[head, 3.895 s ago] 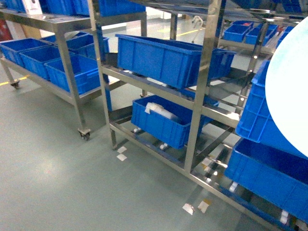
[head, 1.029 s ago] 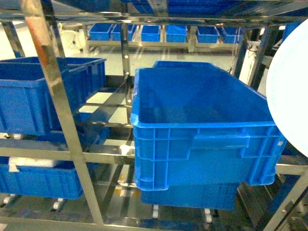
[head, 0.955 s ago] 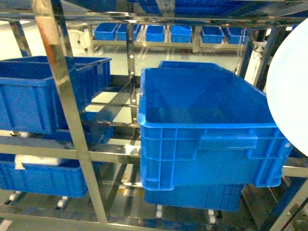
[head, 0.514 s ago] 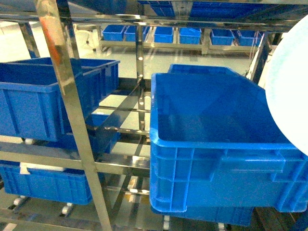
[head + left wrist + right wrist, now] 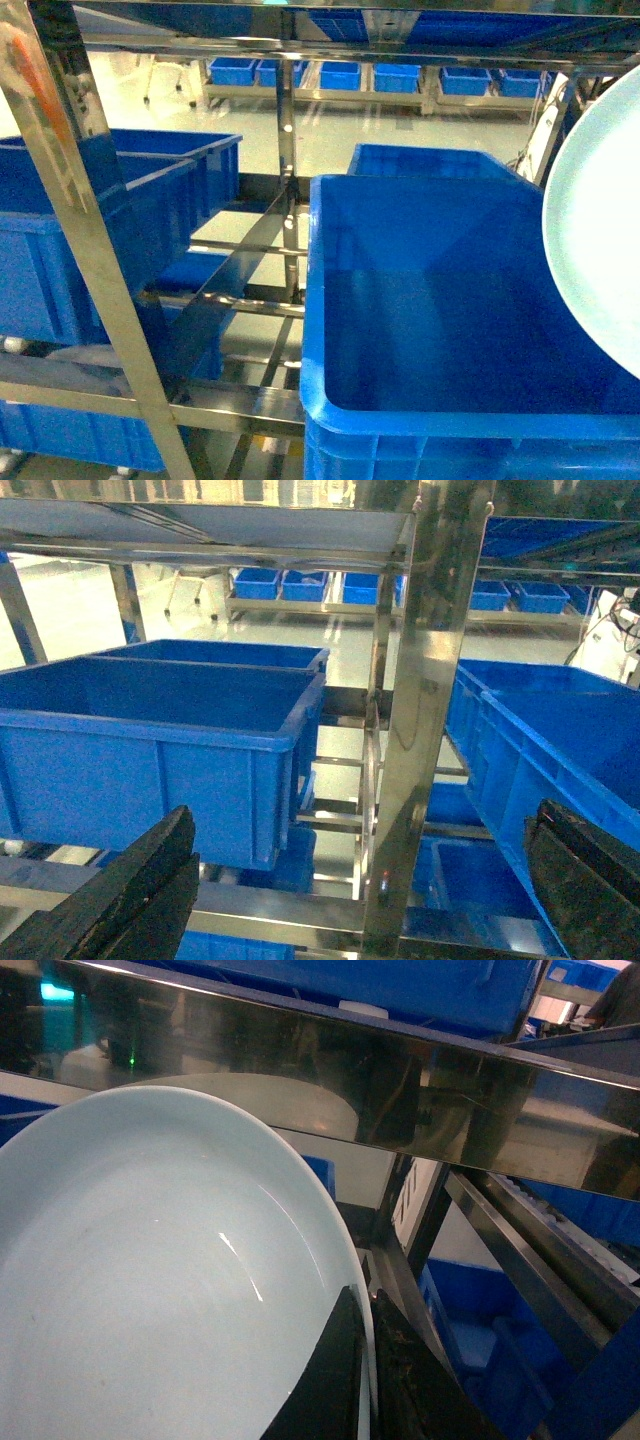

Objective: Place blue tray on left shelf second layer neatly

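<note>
The pale sky-blue round plastic tray (image 5: 150,1290) is sitting pinched at its 5 o'clock rim in the right gripper (image 5: 365,1380), raised w/ nothing under it. Left gripper (image 5: 370,880) is hanging spread, empty. Not shelved yet; approx halfway. The shiny stainless-steel rack (image 5: 90,270) is carrying deep dark-blue crates (image 5: 450,330) over pale green floor (image 5: 330,125).

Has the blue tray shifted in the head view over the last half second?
Cannot tell for sure: the blue tray stays at the right edge, reaching further left over the big crate, but the camera itself moved closer.
</note>
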### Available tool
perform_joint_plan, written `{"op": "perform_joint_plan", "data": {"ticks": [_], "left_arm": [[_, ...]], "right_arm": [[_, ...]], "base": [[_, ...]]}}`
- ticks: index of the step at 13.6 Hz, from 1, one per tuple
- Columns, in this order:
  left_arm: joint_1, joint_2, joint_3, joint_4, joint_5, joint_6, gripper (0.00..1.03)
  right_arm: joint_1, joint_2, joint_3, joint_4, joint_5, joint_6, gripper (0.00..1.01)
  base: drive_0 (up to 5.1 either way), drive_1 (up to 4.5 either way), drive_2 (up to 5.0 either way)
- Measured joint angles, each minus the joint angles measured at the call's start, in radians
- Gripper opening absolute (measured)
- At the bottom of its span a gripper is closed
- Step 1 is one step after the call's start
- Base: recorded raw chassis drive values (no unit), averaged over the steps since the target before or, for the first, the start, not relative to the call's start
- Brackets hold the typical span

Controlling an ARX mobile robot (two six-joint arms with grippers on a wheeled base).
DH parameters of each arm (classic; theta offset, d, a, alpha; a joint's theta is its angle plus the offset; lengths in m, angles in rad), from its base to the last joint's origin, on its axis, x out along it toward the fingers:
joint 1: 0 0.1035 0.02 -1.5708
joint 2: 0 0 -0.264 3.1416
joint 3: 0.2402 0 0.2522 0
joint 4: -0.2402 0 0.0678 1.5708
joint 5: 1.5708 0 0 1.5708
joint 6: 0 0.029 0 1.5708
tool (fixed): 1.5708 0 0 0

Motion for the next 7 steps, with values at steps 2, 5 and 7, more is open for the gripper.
{"op": "perform_joint_plan", "data": {"ticks": [2, 5, 7], "left_arm": [[0.000, 0.000, 0.000, 0.000, 0.000, 0.000, 0.98], [0.000, 0.000, 0.000, 0.000, 0.000, 0.000, 0.98], [0.000, 0.000, 0.000, 0.000, 0.000, 0.000, 0.98]], "right_arm": [[0.000, 0.000, 0.000, 0.001, -0.003, -0.001, 0.02], [0.000, 0.000, 0.000, -0.002, -0.003, 0.000, 0.02], [-0.032, 0.019, 0.016, -0.079, -0.034, 0.167, 0.02]], "base": [[0.0, 0.00, 0.0], [0.0, 0.00, 0.0], [0.0, 0.00, 0.0]]}}
